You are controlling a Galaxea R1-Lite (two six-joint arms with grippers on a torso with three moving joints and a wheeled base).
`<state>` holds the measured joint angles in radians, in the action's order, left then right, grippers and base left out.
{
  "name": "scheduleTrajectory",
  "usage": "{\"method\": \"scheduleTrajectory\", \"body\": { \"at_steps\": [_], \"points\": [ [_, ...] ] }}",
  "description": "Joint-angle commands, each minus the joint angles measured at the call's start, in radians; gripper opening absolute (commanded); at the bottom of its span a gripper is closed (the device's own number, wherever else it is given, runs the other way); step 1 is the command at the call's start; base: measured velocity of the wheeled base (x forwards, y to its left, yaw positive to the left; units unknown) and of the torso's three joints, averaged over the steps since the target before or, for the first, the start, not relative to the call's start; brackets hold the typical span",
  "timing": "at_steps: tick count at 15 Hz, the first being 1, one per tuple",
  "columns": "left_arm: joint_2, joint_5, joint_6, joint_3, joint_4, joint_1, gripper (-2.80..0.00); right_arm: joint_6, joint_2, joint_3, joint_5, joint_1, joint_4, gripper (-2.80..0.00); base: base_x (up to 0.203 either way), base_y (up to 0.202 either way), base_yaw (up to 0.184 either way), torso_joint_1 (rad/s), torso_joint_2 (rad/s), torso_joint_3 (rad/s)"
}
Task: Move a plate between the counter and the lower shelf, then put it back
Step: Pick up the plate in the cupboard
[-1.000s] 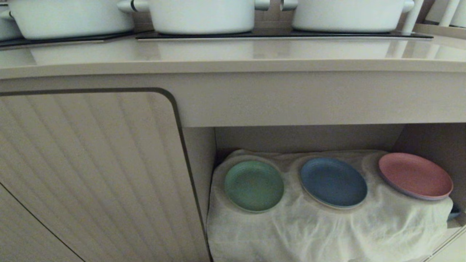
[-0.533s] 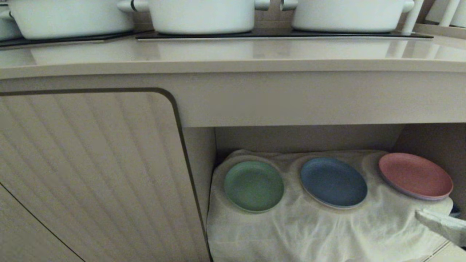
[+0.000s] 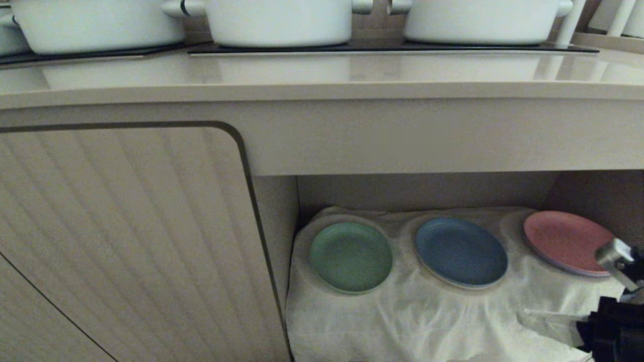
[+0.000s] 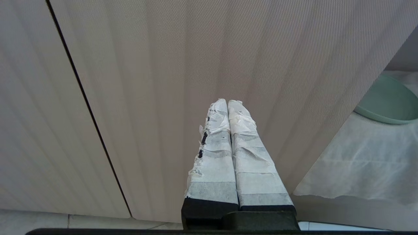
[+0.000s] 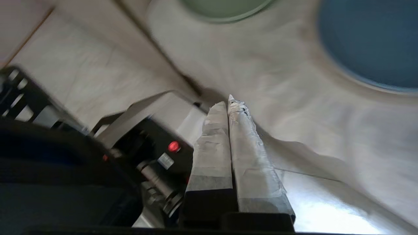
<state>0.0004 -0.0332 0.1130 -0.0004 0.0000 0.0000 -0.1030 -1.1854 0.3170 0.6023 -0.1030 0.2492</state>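
Observation:
The mint-green plate [image 3: 350, 257] lies flat at the left end of the lower shelf [image 3: 427, 322], on its off-white cloth. It also shows in both wrist views, as the plate [image 4: 388, 104] and the plate [image 5: 225, 8]. The beige counter [image 3: 322, 75] runs above the shelf. My right arm [image 3: 611, 329] stands in the bottom right corner, in front of the shelf's right end. The right gripper [image 5: 230, 99] is shut and empty, pointing down at the cloth's hanging front, well short of the plate. My left gripper [image 4: 228, 101] is shut and empty, facing the ribbed door.
A blue plate [image 3: 461, 251] and a pink plate [image 3: 566, 241] lie to the right of the green one. White pots [image 3: 279, 20] stand on the black hob at the counter's back. A ribbed cabinet door [image 3: 126, 241] closes off the left. My own base [image 5: 147, 147] sits below the right gripper.
My right arm has moved into the bottom right corner of the head view and now covers the pink plate's near edge. The plates and the left arm have not moved.

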Motion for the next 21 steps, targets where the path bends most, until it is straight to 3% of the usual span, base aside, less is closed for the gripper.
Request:
{"method": "scheduleTrajectory", "body": {
  "at_steps": [1,6,11,15,19,21],
  "points": [
    [0.0,-0.001,0.001,0.0,0.0,0.0,-2.8,0.0,-0.115,0.014,0.005,-0.051,0.029,-2.8,0.0,0.0,0.0,0.0,0.0,0.0],
    [0.0,-0.001,0.001,0.0,0.0,0.0,-2.8,0.012,-0.323,0.059,0.005,-0.119,0.154,-2.8,0.0,0.0,0.0,0.0,0.0,0.0],
    [0.0,-0.001,0.001,-0.001,0.0,0.0,-2.8,0.231,-0.48,0.191,0.002,-0.205,0.254,-2.8,0.0,0.0,0.0,0.0,0.0,0.0],
    [0.0,-0.001,0.001,0.0,0.0,0.0,-2.8,0.272,-0.582,0.259,-0.005,-0.247,0.282,-2.8,0.0,0.0,0.0,0.0,0.0,0.0],
    [0.0,-0.001,0.001,0.0,0.0,0.0,-2.8,0.387,-0.656,0.327,-0.041,-0.26,0.286,-2.8,0.0,0.0,0.0,0.0,0.0,0.0],
    [0.0,-0.001,0.001,-0.001,0.0,0.0,-2.8,0.404,-0.691,0.332,-0.049,-0.261,0.298,-2.8,0.0,0.0,0.0,0.0,0.0,0.0]
  ]
}}
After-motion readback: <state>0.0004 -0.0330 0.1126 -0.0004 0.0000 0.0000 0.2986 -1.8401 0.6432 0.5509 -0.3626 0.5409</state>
